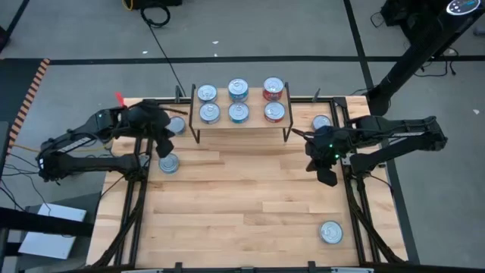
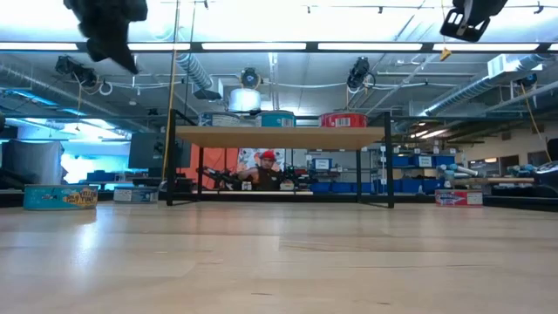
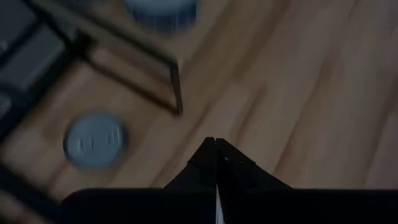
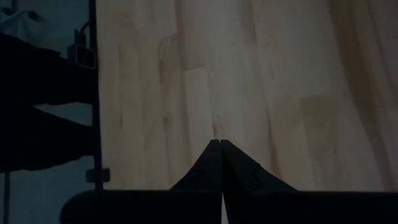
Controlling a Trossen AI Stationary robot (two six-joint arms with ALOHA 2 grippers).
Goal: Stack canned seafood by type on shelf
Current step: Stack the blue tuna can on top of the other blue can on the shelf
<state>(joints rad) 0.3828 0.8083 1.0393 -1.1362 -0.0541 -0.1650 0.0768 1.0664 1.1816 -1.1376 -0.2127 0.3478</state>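
Observation:
The shelf [image 1: 239, 127] stands at the table's far edge with six cans on its top board: two at the left [image 1: 208, 103], two teal ones in the middle [image 1: 238, 89] and two red ones at the right [image 1: 273, 88]. Loose cans stand on the table at the left [image 1: 168, 163], beside the shelf's left end [image 1: 178, 125], beside its right end [image 1: 321, 121] and at the near right [image 1: 331, 232]. My left gripper [image 1: 165, 145] hangs shut above the table left of the shelf, near a can [image 3: 95, 139]. My right gripper [image 1: 327, 177] hangs shut above bare wood, right of the shelf.
Black rails [image 1: 136, 205] run along the table's left and right sides. Open wood [image 1: 250, 205] lies between the arms, in front of the shelf. The shelf's black legs [image 2: 389, 166] leave a low gap under the board [image 2: 279, 137]. Boxes [image 2: 59, 197] show in the room behind.

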